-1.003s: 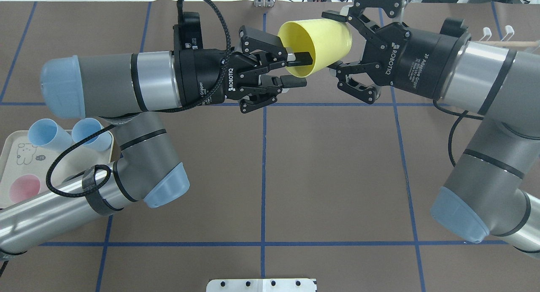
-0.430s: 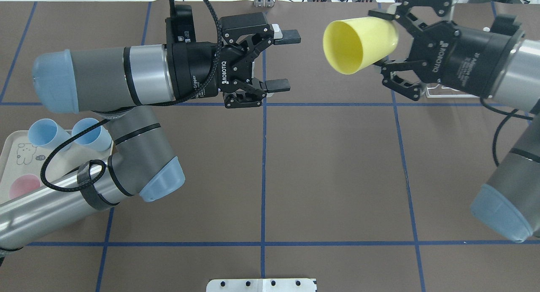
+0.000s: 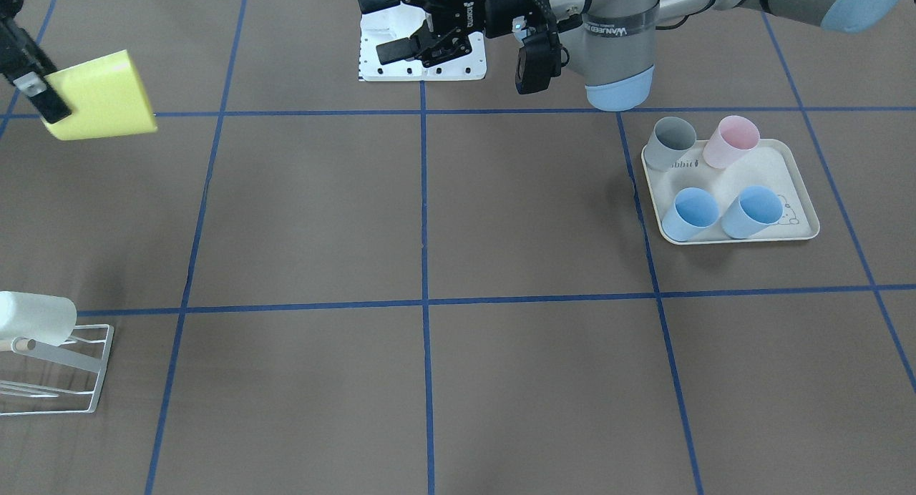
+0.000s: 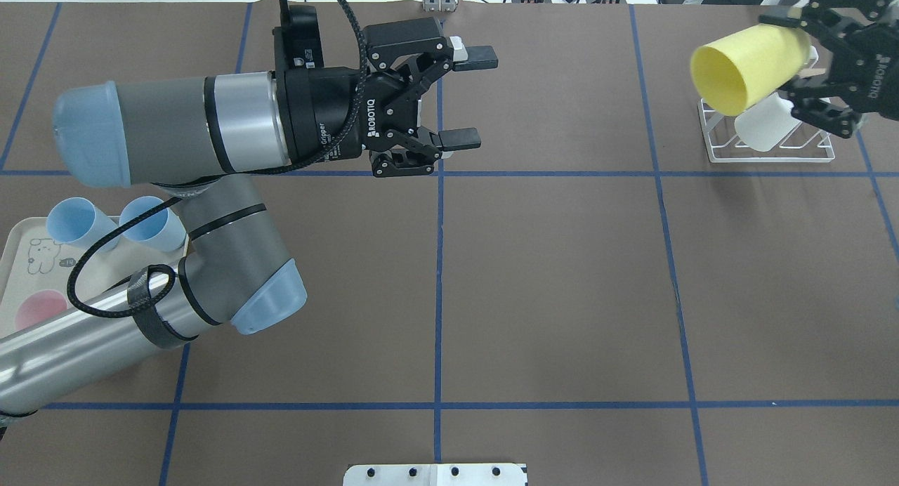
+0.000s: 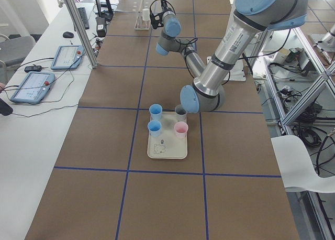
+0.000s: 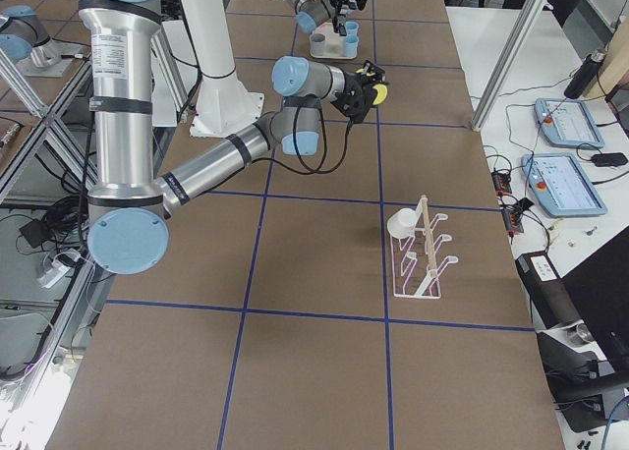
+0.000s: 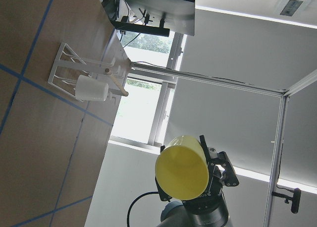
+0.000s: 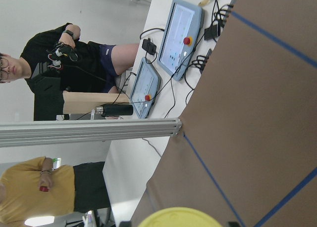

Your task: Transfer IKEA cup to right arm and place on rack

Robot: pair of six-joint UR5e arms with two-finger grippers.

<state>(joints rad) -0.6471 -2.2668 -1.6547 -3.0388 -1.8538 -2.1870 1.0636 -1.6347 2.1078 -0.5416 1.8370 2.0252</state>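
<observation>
The yellow IKEA cup [image 4: 744, 68] lies on its side in the air, mouth towards the left arm. My right gripper [image 4: 801, 61] is shut on its base, at the far right, above the white wire rack [image 4: 772, 161]. The cup also shows in the front view [image 3: 100, 98], held by the right gripper [image 3: 32, 87]. A white cup [image 4: 765, 124] hangs on the rack; the left wrist view shows the rack [image 7: 62, 68] and the yellow cup [image 7: 183, 170]. My left gripper [image 4: 474, 96] is open and empty near the table's middle back.
A cream tray [image 3: 730, 236] on the robot's left holds two blue cups [image 3: 690, 212], a pink cup [image 3: 730, 141] and a grey cup [image 3: 669, 141]. A white mounting plate [image 3: 422, 69] lies at the table's near edge. Operators stand beyond the table's far side [image 8: 74, 63].
The left gripper let go of the cup's rim, opened wide and then stayed put. The right gripper carried the yellow cup rightwards, away from it, to above the rack.
</observation>
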